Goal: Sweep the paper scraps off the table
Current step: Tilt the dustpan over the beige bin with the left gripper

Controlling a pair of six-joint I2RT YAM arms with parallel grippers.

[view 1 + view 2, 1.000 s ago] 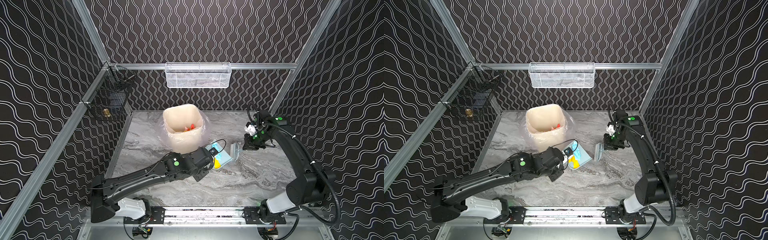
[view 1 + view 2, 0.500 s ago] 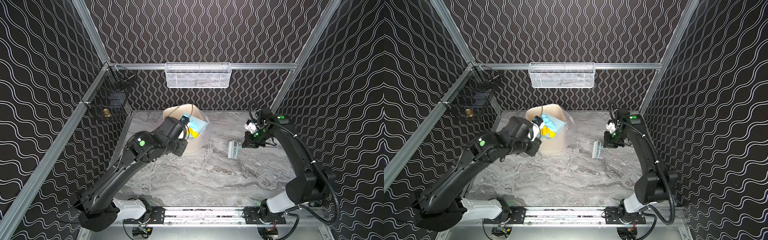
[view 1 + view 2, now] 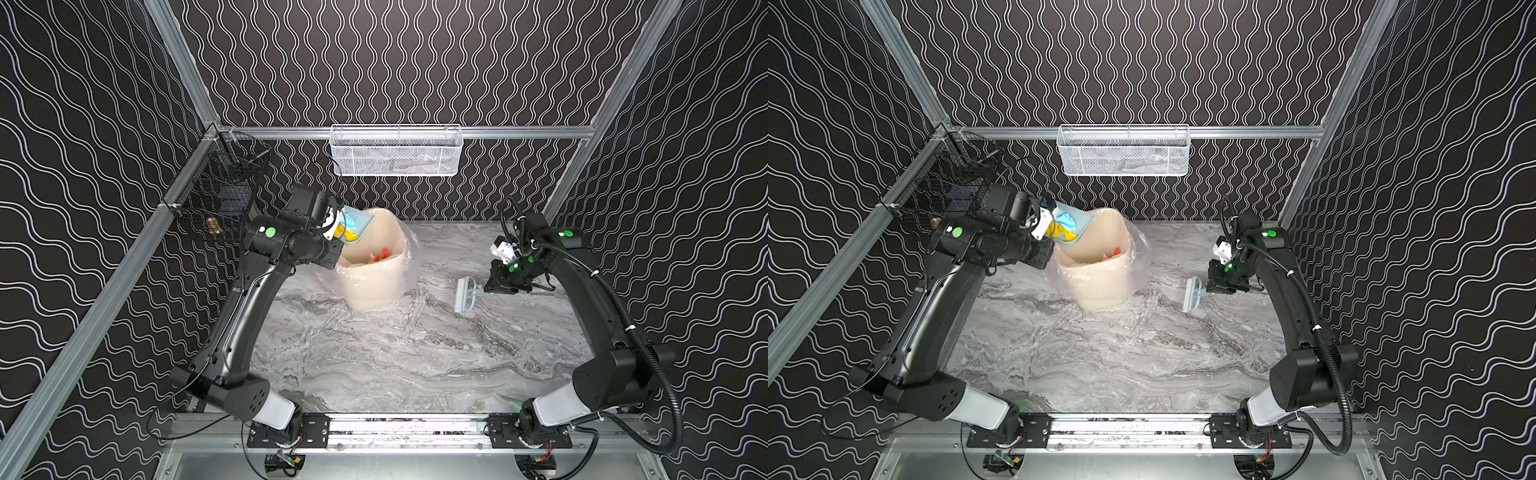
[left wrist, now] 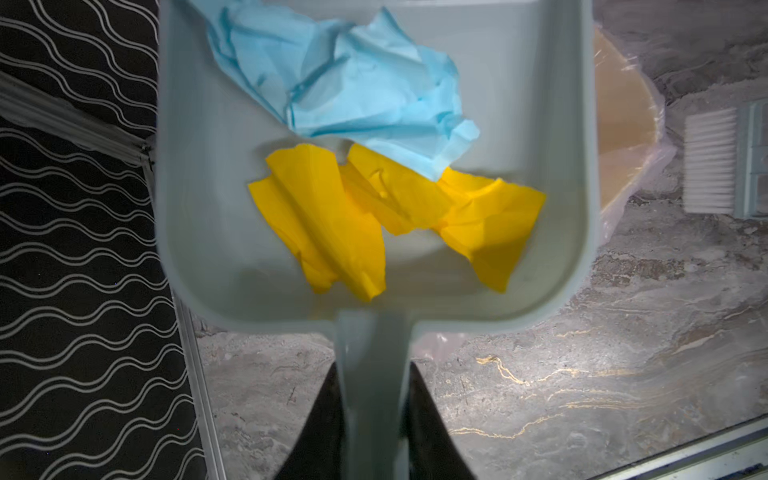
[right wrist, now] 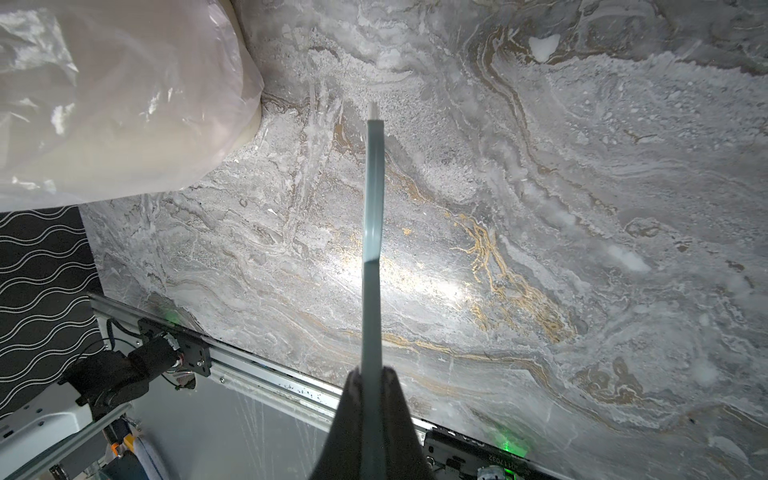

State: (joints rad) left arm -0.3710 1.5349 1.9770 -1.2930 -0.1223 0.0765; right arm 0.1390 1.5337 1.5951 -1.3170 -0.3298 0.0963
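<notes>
My left gripper (image 4: 372, 374) is shut on the handle of a pale blue dustpan (image 4: 199, 208), raised and tilted over the far left rim of the beige bin (image 3: 374, 282). Paper scraps lie in the pan: a light blue wad (image 4: 365, 95) and yellow pieces (image 4: 332, 224). In both top views red and pink scraps (image 3: 380, 255) (image 3: 1115, 253) show inside the bin. My right gripper (image 5: 371, 374) is shut on the handle of a pale blue hand brush (image 3: 465, 295), whose bristle head is held above the table (image 3: 415, 353) to the right of the bin. I see no scraps on the table.
The bin is lined with a clear plastic bag that spills onto the marble. A white mesh basket (image 3: 395, 151) hangs on the back rail and a black wire basket (image 3: 220, 199) on the left rail. An aluminium rail runs along the front edge.
My left arm has lifted the dustpan with its scraps from the table in front of the bin up over the bin's far left rim. The right gripper and brush have hardly moved.
</notes>
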